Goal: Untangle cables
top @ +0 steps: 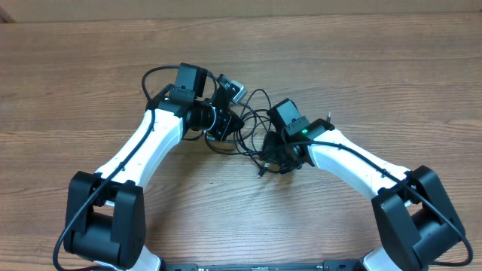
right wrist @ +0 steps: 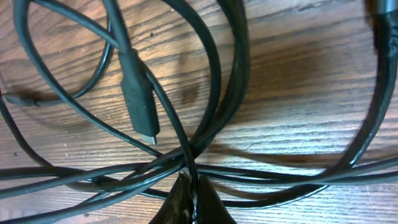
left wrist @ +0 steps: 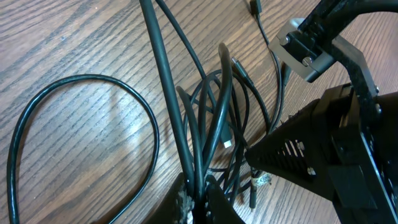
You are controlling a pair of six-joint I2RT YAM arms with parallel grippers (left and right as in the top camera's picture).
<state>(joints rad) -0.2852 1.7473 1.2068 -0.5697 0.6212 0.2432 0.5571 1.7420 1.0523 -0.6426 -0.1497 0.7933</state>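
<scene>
The cables (top: 252,124) are thin black cords in a tangle on the wooden table, between my two grippers. My left gripper (top: 228,126) reaches in from the left. In the left wrist view, the left gripper (left wrist: 198,190) is shut on a bundle of cable strands (left wrist: 205,118) that fans upward; a silver-tipped plug (left wrist: 227,142) lies in the bundle. My right gripper (top: 265,159) is at the tangle's lower right. In the right wrist view, the right gripper (right wrist: 194,186) is shut on one thin cable strand (right wrist: 180,140), below a black plug (right wrist: 138,99).
The right arm's black wrist (left wrist: 336,155) looms close beside the bundle in the left wrist view. One cable loop (left wrist: 149,118) lies flat on the wood to the left. Both arm bases (top: 105,218) stand near the table's front edge.
</scene>
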